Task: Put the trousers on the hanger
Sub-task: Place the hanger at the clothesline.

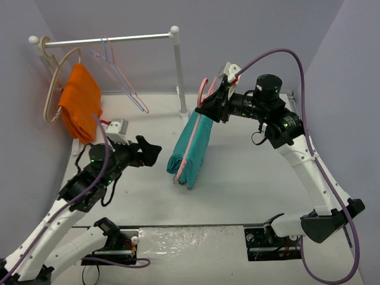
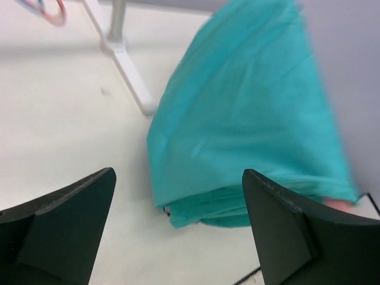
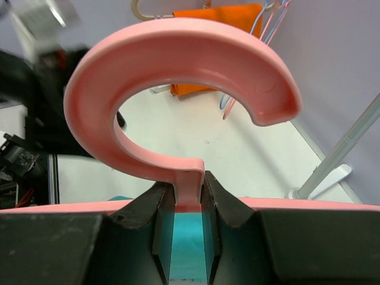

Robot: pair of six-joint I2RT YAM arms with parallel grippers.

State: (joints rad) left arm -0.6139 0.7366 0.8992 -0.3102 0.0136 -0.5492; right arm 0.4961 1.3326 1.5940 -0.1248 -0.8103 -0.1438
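Note:
The teal trousers [image 1: 193, 145] hang folded over the salmon-pink hanger [image 1: 184, 157], which is held up above the table's middle. My right gripper [image 1: 215, 105] is shut on the hanger's neck just below the hook [image 3: 178, 53]; teal cloth [image 3: 189, 243] shows under its jaws [image 3: 189, 199]. My left gripper [image 1: 155, 151] stands open a short way left of the trousers, touching nothing. In the left wrist view its dark fingers [image 2: 65, 219] are spread wide, with the trousers' lower fold [image 2: 249, 119] ahead of them and a bit of pink hanger [image 2: 341, 205] at the right.
A white rail [image 1: 107, 40] on a post [image 1: 179, 71] stands at the back left; its foot [image 2: 127, 71] is near the trousers. On the rail hang a thick beige hanger [image 1: 53, 83] with an orange cloth [image 1: 80, 107] and thin pale hangers [image 1: 119, 74]. Purple walls close in on both sides.

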